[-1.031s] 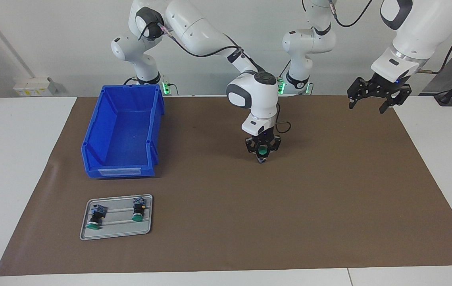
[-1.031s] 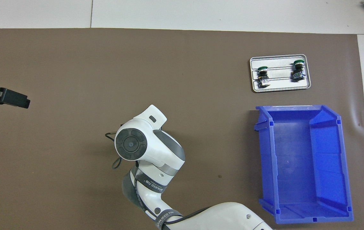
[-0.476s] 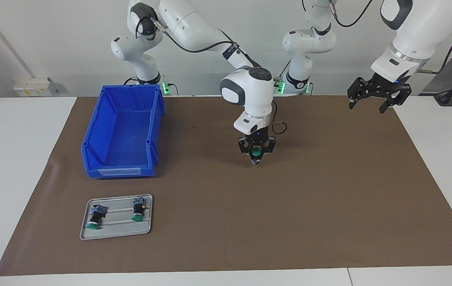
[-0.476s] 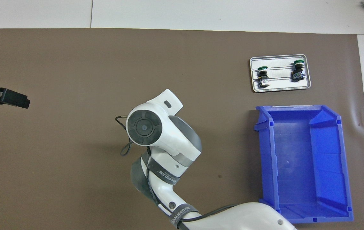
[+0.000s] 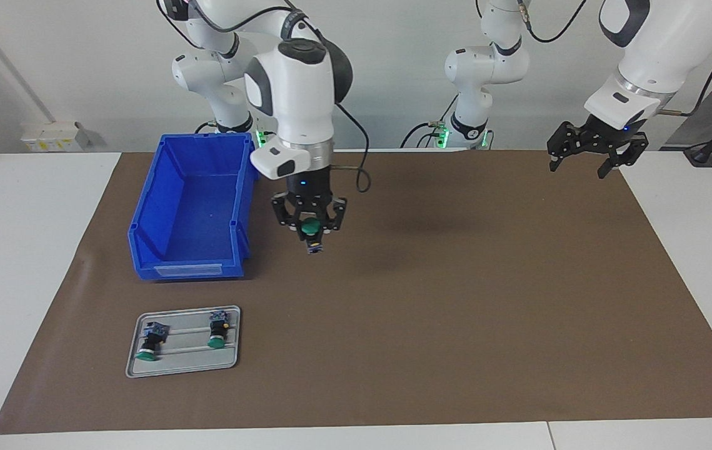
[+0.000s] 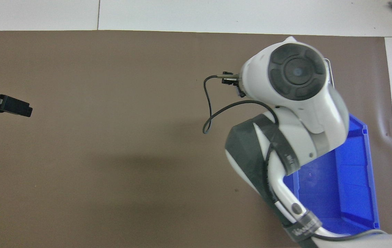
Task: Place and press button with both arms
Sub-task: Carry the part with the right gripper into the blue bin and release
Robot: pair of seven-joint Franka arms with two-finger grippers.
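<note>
The right hand (image 5: 309, 232) hangs in the air over the brown mat (image 5: 456, 300) on the tabletop (image 5: 18, 250), just beside the blue bin (image 5: 193, 206), its fingers clamped on a green-capped push-button (image 5: 312, 229) whose cap faces away from the robots. Two more push-buttons (image 5: 147, 344) (image 5: 218, 330) lie on a grey tray (image 5: 183, 364), farther from the robots than the bin. The left hand (image 5: 586, 159) waits, fingers spread and empty, well apart from the bin above the mat's edge at the left arm's end.
</note>
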